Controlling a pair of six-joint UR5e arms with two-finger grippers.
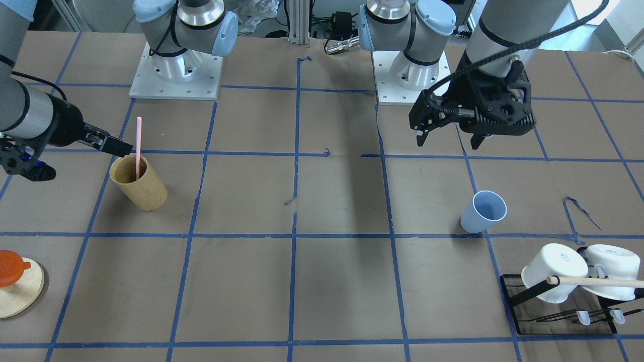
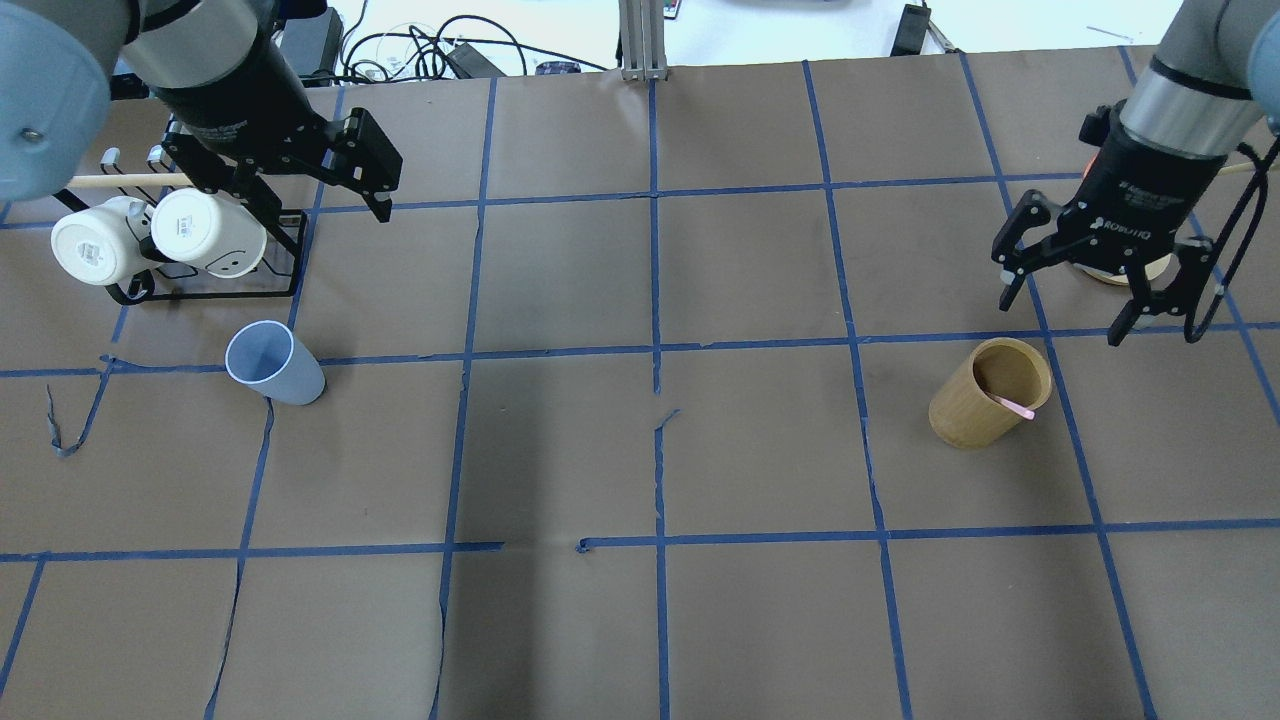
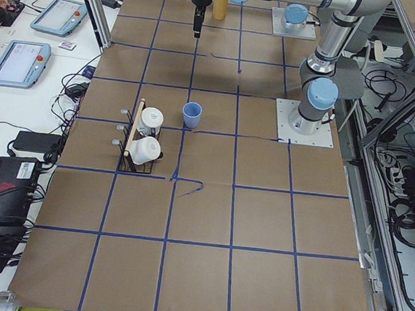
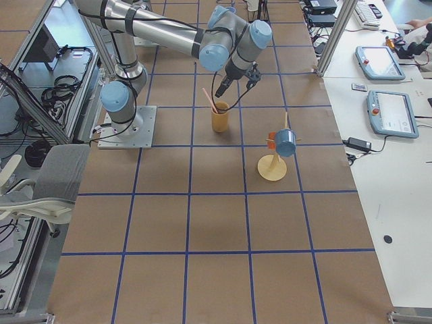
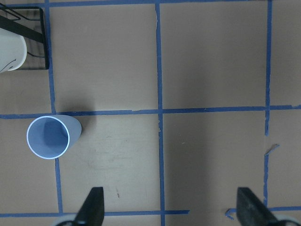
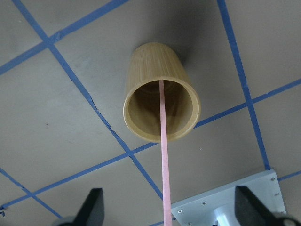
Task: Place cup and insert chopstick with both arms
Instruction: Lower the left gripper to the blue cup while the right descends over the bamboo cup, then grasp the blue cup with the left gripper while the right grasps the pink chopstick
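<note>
The light-blue cup (image 1: 484, 211) stands upright on the brown table, also seen in the overhead view (image 2: 272, 363) and the left wrist view (image 5: 48, 137). My left gripper (image 1: 449, 142) hangs open and empty above the table, apart from the cup, with its fingers wide (image 5: 171, 209). The pink chopstick (image 1: 138, 148) leans inside the tan wooden cylinder (image 1: 138, 182). My right gripper (image 2: 1062, 318) is open and empty, high beside the cylinder (image 2: 990, 393). In the right wrist view the chopstick (image 6: 163, 155) rises from the cylinder (image 6: 161, 94) between the open fingers.
A black rack (image 1: 533, 311) with two white mugs (image 1: 553, 271) and a wooden rod (image 1: 598, 281) stands near the cup. An orange piece on a round wooden stand (image 1: 20, 286) sits near the right arm. The two arm bases (image 1: 176, 75) are at the table's robot side.
</note>
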